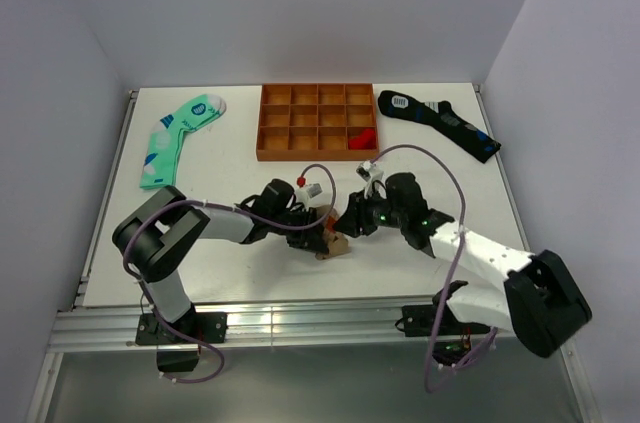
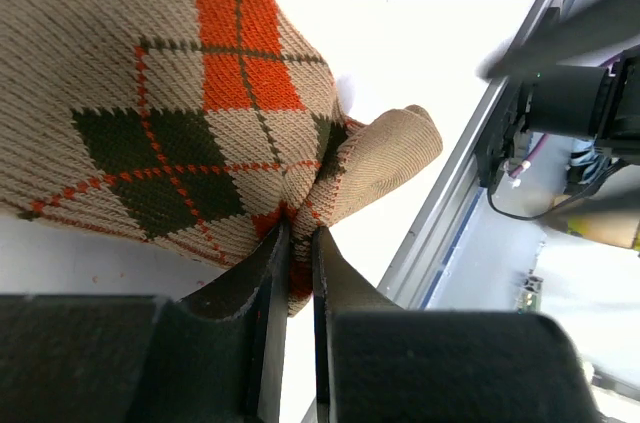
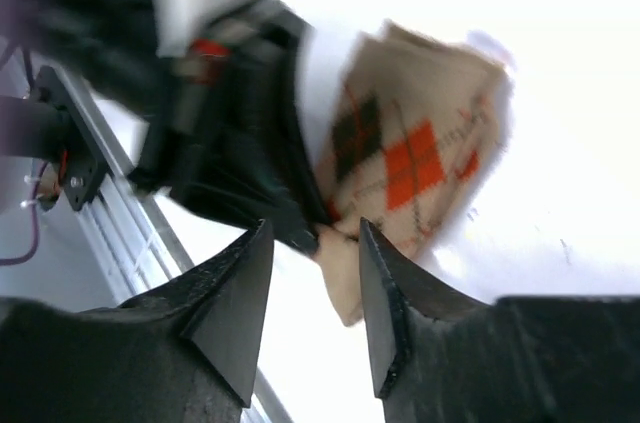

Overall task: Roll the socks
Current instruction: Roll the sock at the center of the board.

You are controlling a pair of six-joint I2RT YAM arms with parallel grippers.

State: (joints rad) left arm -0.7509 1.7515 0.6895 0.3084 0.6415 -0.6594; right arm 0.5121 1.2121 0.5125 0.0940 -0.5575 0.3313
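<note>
Argyle sock [image 2: 180, 113] bunched, axis unclear, left claw [image 2: 300, 239] pinching it

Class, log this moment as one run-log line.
task: roll socks | left gripper: shut on argyle sock | right gripper: open near it

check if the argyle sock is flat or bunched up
Bunched up: the argyle sock has a fold pinched in the left hand; not a full roll.

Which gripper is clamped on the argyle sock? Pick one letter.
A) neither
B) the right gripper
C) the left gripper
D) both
C: in the left wrist view, the left gripper is shut on a fold of the argyle sock, while the right gripper stands open, gripping nothing.
</note>
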